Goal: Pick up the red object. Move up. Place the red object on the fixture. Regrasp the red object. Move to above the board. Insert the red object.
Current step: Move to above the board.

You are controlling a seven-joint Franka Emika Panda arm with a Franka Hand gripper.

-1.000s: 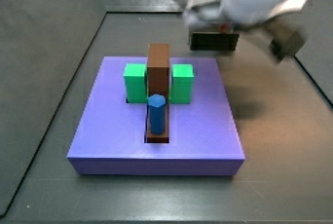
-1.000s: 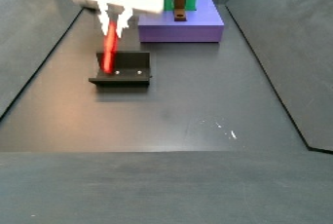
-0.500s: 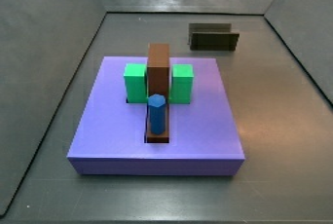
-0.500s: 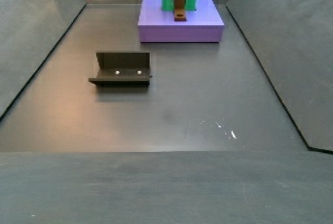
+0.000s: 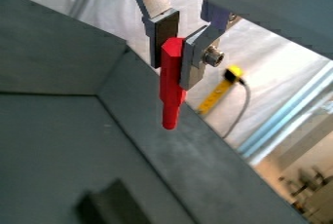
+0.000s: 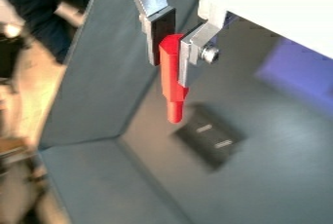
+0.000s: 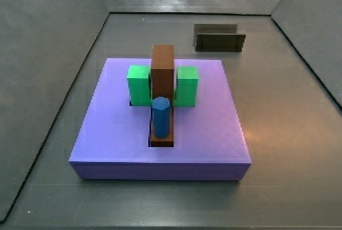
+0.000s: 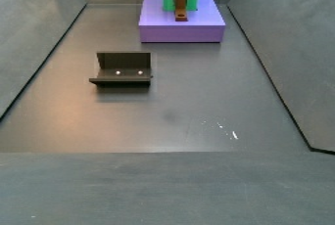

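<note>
Gripping the small bright red peg (image 5: 169, 80) by its upper end, silver-plated end effector (image 5: 180, 44) closed on it, raised out of both side views. Peg hanging downward, free tip exposed, likely for the coming insertion. Dark open-topped fixture (image 8: 121, 69) empty on the floor, well apart from the lavender-purple board (image 7: 162, 124). No readable labels or writing anywhere.

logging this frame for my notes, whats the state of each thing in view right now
gripper: shut on the red object, out of both side views
red object: held by its top end between the fingers, hanging clear of the floor
fixture: empty, standing on the floor
board: flat on the floor, nothing newly inserted
blue cylinder: upright on the board
brown bar: standing between the green blocks
</note>
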